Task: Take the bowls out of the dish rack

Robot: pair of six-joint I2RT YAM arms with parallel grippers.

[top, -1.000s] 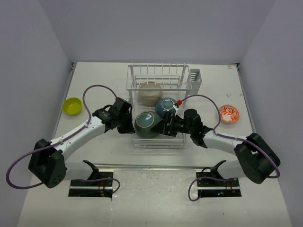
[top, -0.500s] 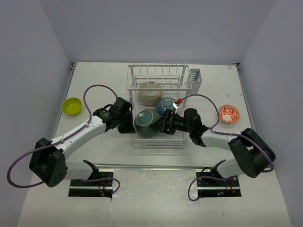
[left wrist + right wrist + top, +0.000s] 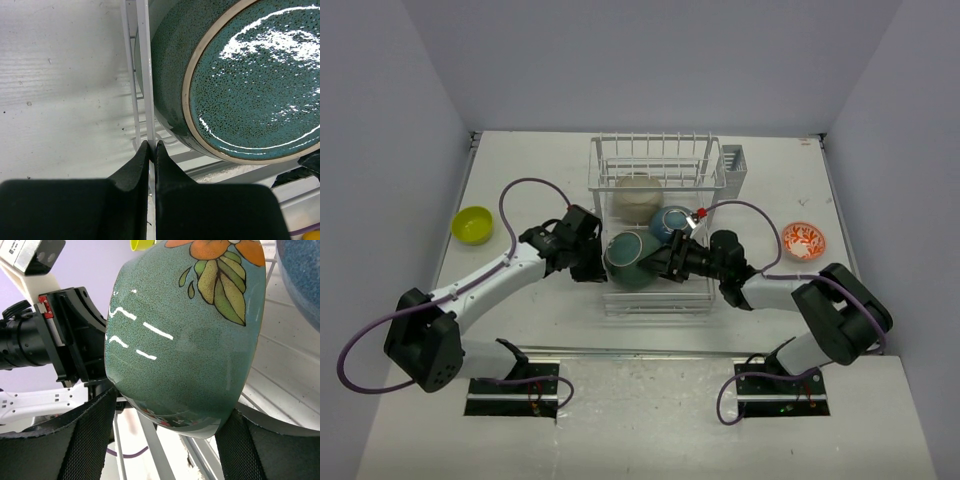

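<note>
In the white wire dish rack (image 3: 656,300) at mid-desk, three bowls: beige-cream bowl (image 3: 637,197) farthest, dark blue bowl (image 3: 672,222) just nearer and to the right, teal-green bowl (image 3: 628,262) nearest, standing on edge, an orange flower and leaves painted on its outside. Out on the desk (image 3: 550,170), yellow-green bowl (image 3: 473,224) at far left and white bowl with orange-red pattern (image 3: 804,240) at far right, both well apart from the rack. Grey caddy (image 3: 732,170) on the rack's far right corner, contents impossible to make out. From above, teal-green bowl partly covered by the right claw; dark blue bowl cut off at the right wrist view's edge. Left claw (image 3: 153,146) pinched fully together on one thin rack wire, just left of the teal-green bowl. Right claw (image 3: 167,410) spread wide astride that bowl, both pads seemingly pressed against it.
</note>
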